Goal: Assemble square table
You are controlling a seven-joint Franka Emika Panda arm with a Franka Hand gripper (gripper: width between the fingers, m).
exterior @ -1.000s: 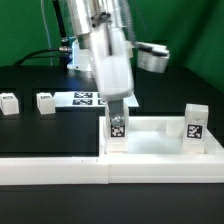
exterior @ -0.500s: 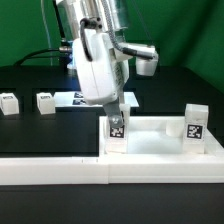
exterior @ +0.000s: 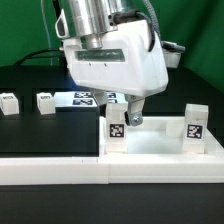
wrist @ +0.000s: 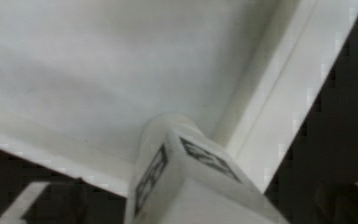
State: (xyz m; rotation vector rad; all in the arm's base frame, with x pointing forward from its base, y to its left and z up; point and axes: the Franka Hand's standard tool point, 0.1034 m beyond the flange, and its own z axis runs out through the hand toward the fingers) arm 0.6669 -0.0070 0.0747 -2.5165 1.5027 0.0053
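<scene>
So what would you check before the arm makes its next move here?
1. The first leg stands upright on the tabletop, at the corner on the exterior view's left: ok.
2. The gripper holds or has let go of that leg: has let go, its fingers are open.
3. The second leg is upright at the corner on the exterior view's right: ok.
4. The loose leg and the other loose leg lie apart, free to pick: ok.
5. Both standing legs are seated fully: cannot tell.
</scene>
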